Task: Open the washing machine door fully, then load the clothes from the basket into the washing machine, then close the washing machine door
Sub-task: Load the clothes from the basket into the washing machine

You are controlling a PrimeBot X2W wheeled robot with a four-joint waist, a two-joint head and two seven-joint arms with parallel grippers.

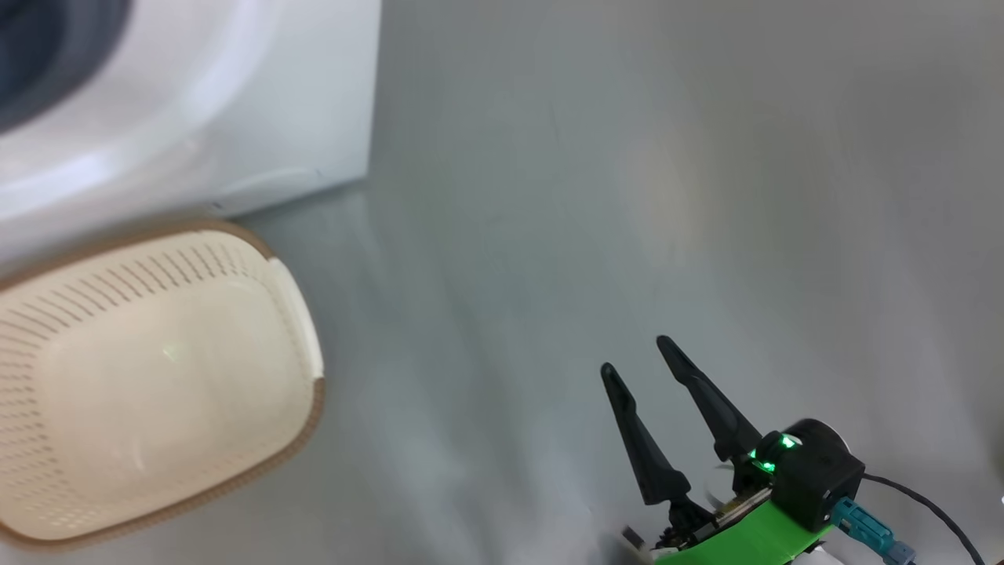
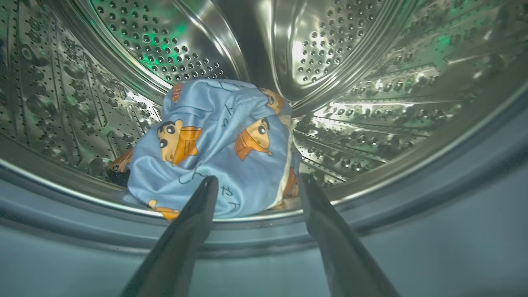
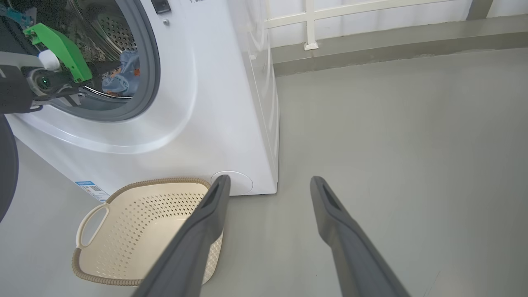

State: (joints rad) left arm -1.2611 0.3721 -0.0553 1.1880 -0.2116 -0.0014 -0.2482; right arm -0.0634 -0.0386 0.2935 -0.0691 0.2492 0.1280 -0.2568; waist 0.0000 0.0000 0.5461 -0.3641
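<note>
At the far left of the right wrist view, a dark curved edge is seen; it is taken to be the rim of the door [image 3: 5, 165], swung open and standing on the outer side of the left claw [image 2: 258, 178]. How far it is swung cannot be told.

The left claw is held at the mouth of the washing machine [image 3: 198, 103] with its fingers spread wide and nothing between them. The clothes [image 2: 214, 140] are found straight ahead of its tips, just past the grey rubber seal [image 2: 412, 198], heaped on the floor of the steel drum [image 2: 350, 49]. The heap is clearly wider than the gap between the fingers, with no clear long axis. Whether the fingertips touch the cloth cannot be told.

Below the machine's opening, the basket [image 3: 161, 180] is set on the floor [image 3: 392, 144], touching or nearly touching the machine's front, and no garment is seen inside it. It lies ahead of the right claw [image 3: 270, 179] and to that claw's left.

The right claw is held over bare floor, its fingers also spread wide and empty.

Loading is judged finished, so closing the door is what remains. That move turns on the door lying on the left claw's side, well apart from the right claw; the left arm is judged the nearer, once it is drawn back out of the opening.
</note>
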